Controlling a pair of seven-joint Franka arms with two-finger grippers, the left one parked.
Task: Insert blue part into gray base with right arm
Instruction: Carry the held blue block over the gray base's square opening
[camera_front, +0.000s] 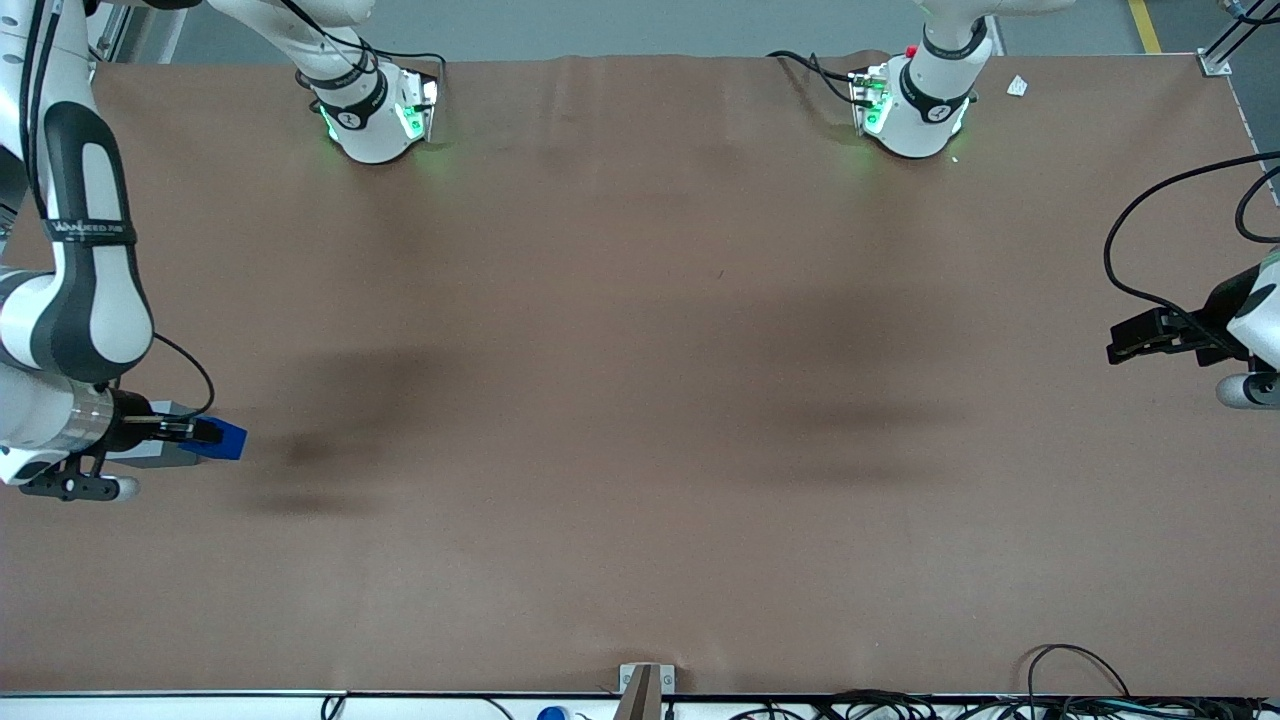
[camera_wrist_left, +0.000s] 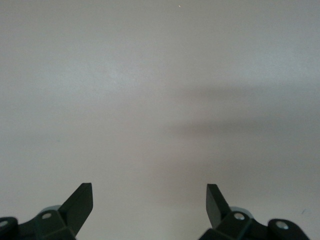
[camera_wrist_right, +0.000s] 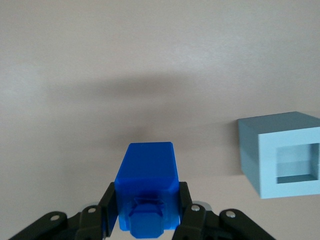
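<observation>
**Blue part held, base offset to one side**

While the right arm (camera_front: 80, 290) hangs at its end of the table, gripper (camera_wrist_right: 147, 212) clenched on blue part (camera_wrist_right: 147, 185), long axis pointing forward; gray base (camera_wrist_right: 280, 155) sits beside and apart, recess unfilled, not aligned

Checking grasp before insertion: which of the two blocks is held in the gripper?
The blue part, clamped between the gripper fingers above the table. The gray base, with its square recess, sits apart, untouched.

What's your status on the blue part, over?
Gripper shut on blue part, held off the table at the working arm's end. Gray base alongside, recess empty. Nothing between them.
</observation>
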